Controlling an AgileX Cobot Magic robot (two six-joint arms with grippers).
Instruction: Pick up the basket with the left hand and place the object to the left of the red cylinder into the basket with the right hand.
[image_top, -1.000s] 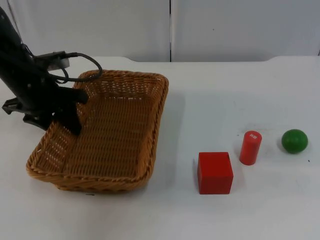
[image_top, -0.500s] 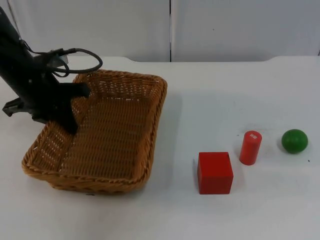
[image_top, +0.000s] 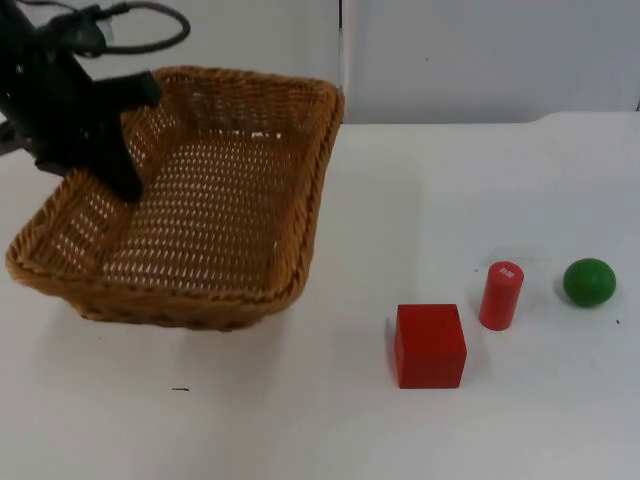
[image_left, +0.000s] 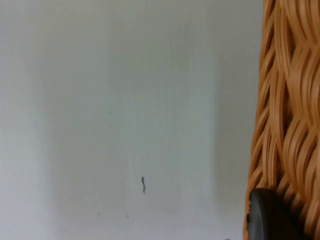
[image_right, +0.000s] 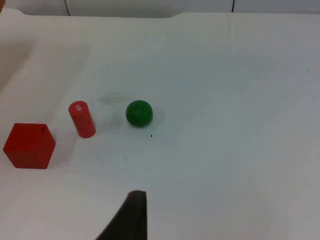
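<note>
The wicker basket (image_top: 200, 210) hangs tilted above the table's left side, with its shadow on the white top below it. My left gripper (image_top: 122, 178) is shut on its left rim; the rim's weave (image_left: 285, 100) stands right against the black fingertip (image_left: 267, 217). A red cube (image_top: 430, 345) rests just left of the upright red cylinder (image_top: 500, 295). In the right wrist view, the cube (image_right: 29, 145) and cylinder (image_right: 82, 119) lie ahead of my right gripper (image_right: 134, 220), which waits above bare table, apart from them.
A green ball (image_top: 589, 281) sits right of the cylinder, also seen as the ball (image_right: 139, 113) in the right wrist view. The grey partition wall (image_top: 480, 60) closes the table's far edge. A small dark mark (image_top: 180, 389) lies on the table below the basket.
The left gripper has lifted the basket off the table and carried it up and back-left. The cube, cylinder and ball have not moved.
</note>
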